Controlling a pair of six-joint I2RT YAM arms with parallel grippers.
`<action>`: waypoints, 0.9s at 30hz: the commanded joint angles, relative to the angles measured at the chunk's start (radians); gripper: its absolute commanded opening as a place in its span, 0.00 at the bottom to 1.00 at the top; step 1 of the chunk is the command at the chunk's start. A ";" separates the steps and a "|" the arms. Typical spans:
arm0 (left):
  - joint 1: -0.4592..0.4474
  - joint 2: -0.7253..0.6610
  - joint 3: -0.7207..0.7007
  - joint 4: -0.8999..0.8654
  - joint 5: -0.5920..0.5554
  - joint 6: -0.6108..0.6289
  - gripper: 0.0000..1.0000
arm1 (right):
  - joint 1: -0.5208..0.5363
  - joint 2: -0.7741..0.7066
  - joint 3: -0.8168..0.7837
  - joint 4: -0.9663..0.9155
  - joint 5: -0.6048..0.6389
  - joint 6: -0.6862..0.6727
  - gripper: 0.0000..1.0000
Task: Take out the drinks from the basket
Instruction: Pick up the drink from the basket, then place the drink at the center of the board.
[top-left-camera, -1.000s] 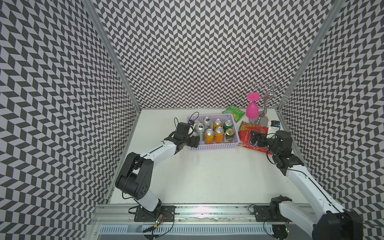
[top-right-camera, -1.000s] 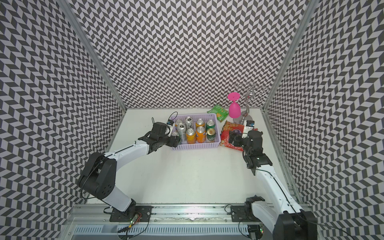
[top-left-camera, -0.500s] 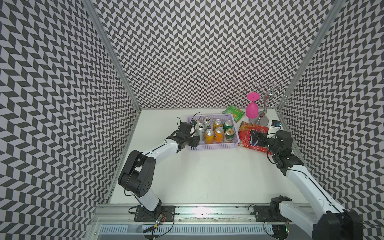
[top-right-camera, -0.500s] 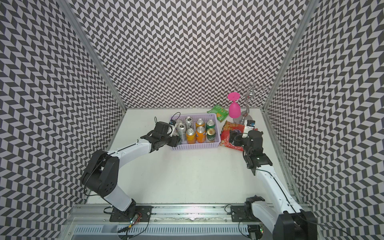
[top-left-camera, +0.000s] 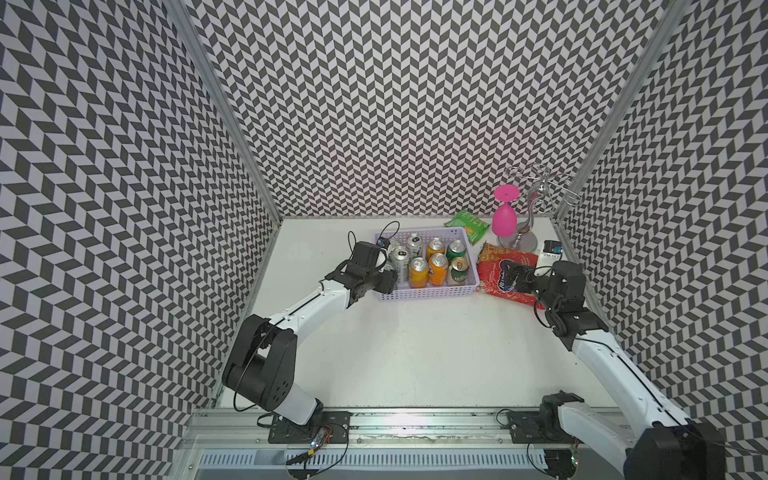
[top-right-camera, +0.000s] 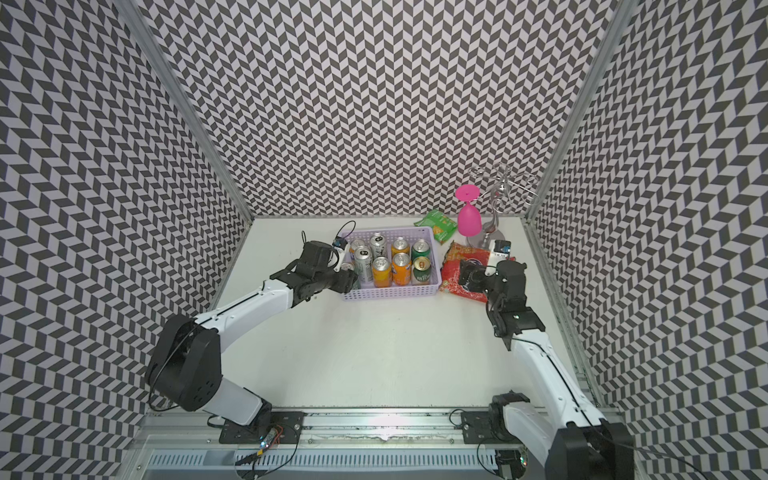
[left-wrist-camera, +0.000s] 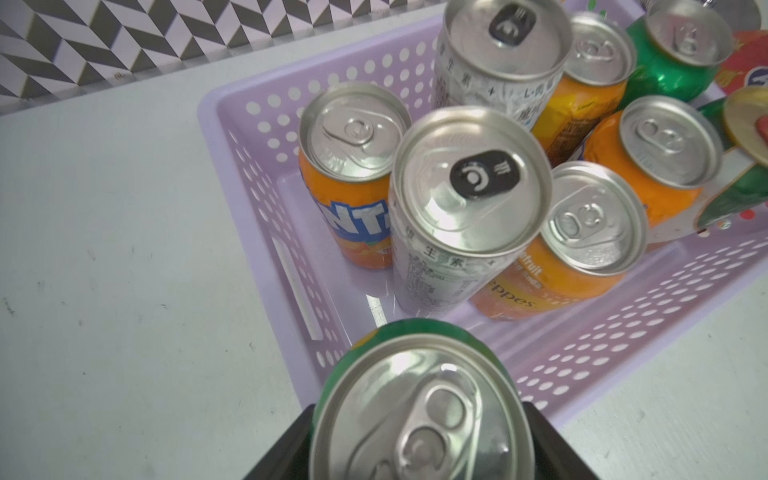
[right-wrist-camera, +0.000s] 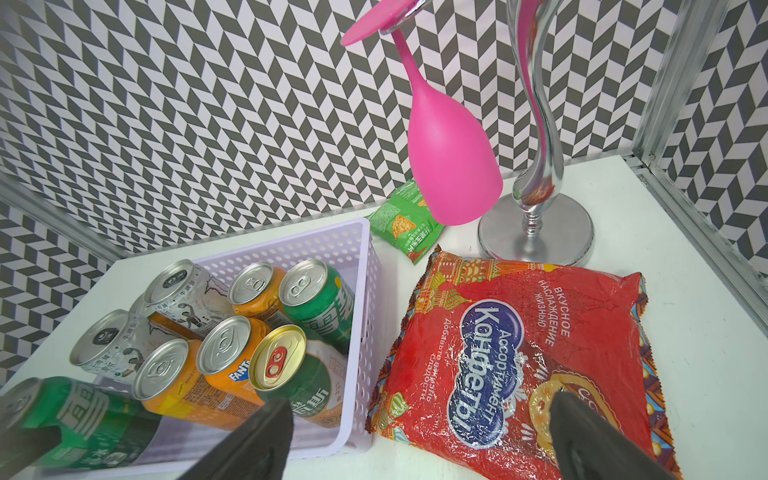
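Note:
The lavender basket (top-left-camera: 428, 293) (top-right-camera: 390, 293) stands at the back of the table with several drinks upright in it: orange cans (left-wrist-camera: 594, 232), slim silver-grey cans (left-wrist-camera: 469, 187) and green cans (right-wrist-camera: 320, 299). My left gripper (top-left-camera: 385, 279) (left-wrist-camera: 417, 436) is at the basket's near left corner, shut on a green can (left-wrist-camera: 419, 407) that leans over that corner (right-wrist-camera: 79, 415). In both top views the arm hides most of this can. My right gripper (top-left-camera: 513, 278) (right-wrist-camera: 419, 411) hangs open over a red snack bag (right-wrist-camera: 519, 353), just right of the basket, holding nothing.
A green snack bag (top-left-camera: 469, 224) lies behind the basket's right end. A pink glass (top-left-camera: 504, 218) hangs upside down on a chrome rack (top-left-camera: 517, 239) in the back right corner. Patterned walls enclose three sides.
My left gripper's jaws have closed on the green can at the basket's near left corner. The right arm has not moved.

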 joint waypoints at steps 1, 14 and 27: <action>-0.004 -0.099 0.033 0.034 0.000 -0.024 0.54 | -0.007 -0.023 0.010 0.046 0.001 0.001 1.00; -0.005 -0.417 -0.072 -0.100 -0.105 -0.119 0.53 | -0.008 -0.080 0.027 0.027 -0.075 0.021 1.00; -0.004 -0.566 -0.273 -0.095 -0.167 -0.214 0.52 | -0.007 -0.109 0.009 0.019 -0.083 0.026 0.99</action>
